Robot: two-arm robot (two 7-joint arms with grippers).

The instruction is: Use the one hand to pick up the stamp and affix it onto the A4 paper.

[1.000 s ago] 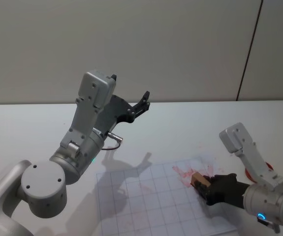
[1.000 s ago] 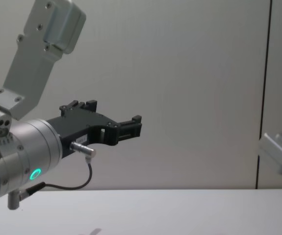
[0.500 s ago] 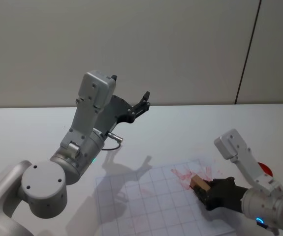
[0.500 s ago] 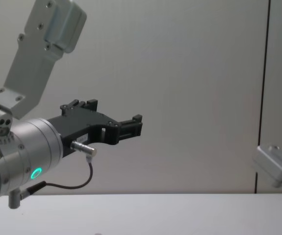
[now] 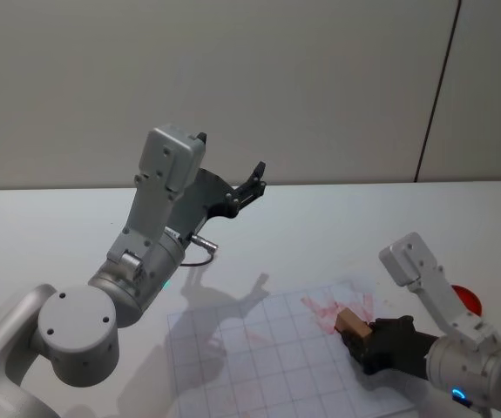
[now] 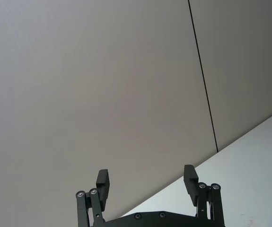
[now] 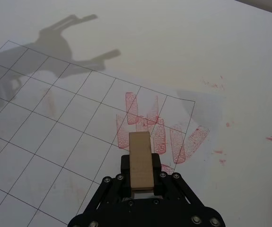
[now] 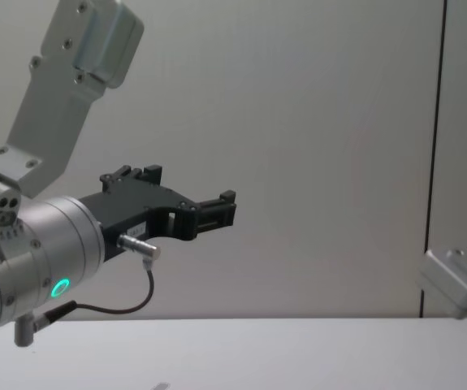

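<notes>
My right gripper (image 5: 365, 334) is shut on the stamp (image 5: 351, 320), a light-brown wooden block that juts out ahead of its black fingers. In the right wrist view the stamp (image 7: 140, 152) sits in the right gripper (image 7: 141, 171) with its far end over a cluster of red stamp prints (image 7: 155, 128) on the gridded A4 paper (image 7: 55, 127). Whether the stamp touches the sheet I cannot tell. The A4 paper (image 5: 259, 353) lies on the white table in front of me. My left gripper (image 5: 248, 185) hangs open, raised well above the table at the left, its fingers (image 6: 102, 181) spread against the wall.
A red round pad (image 5: 467, 298) lies on the table right of the paper, behind my right forearm (image 5: 424, 283). The left arm's silver wrist with a green ring (image 8: 50, 260) looms at the left in the chest view. The white table (image 5: 320, 218) runs back to the wall.
My right arm has come down slightly with the stamp, uncovering more of the red pad. The left arm has not moved.
</notes>
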